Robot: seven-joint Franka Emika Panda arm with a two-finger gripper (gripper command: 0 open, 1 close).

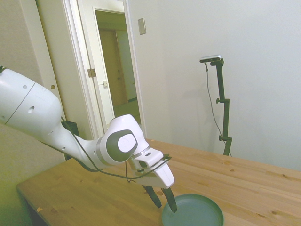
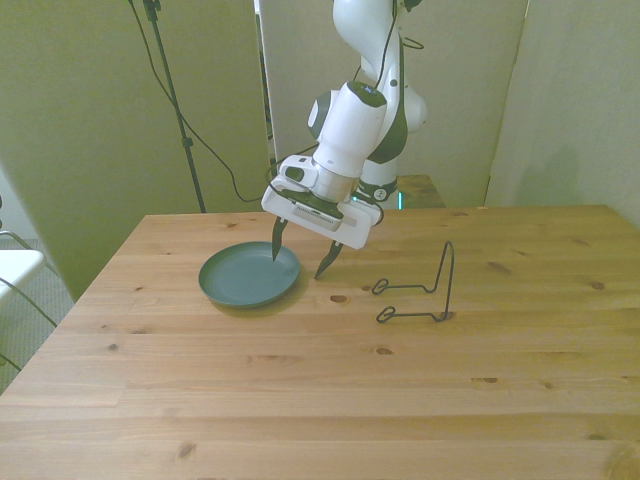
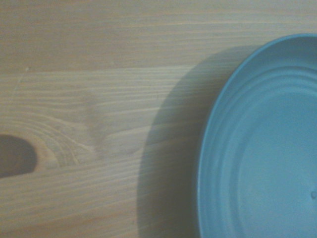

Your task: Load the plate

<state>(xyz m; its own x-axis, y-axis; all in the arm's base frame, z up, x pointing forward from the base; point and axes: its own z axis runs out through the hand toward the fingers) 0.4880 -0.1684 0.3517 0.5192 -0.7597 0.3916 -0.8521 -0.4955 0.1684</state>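
- The gripper [image 2: 300, 258] hangs low over the wooden table [image 2: 330, 400], its two dark fingers [image 2: 276, 245] spread wide, straddling the plate's rim and holding nothing.
- In the front view one fingertip is over the plate's inside at about its 2 o'clock edge; the other is outside the rim, over bare wood. Whether either touches, I cannot tell.
- The teal-green plate [image 2: 249, 276] lies flat on the table, toward the front view's left, with nothing on it.
- A black wire rack [image 2: 420, 292] stands at the plate's 3 o'clock in the front view, well apart from the gripper.
- The wrist view shows the plate's rim [image 3: 213, 134] beside a dark knot [image 3: 15, 156] in the wood.
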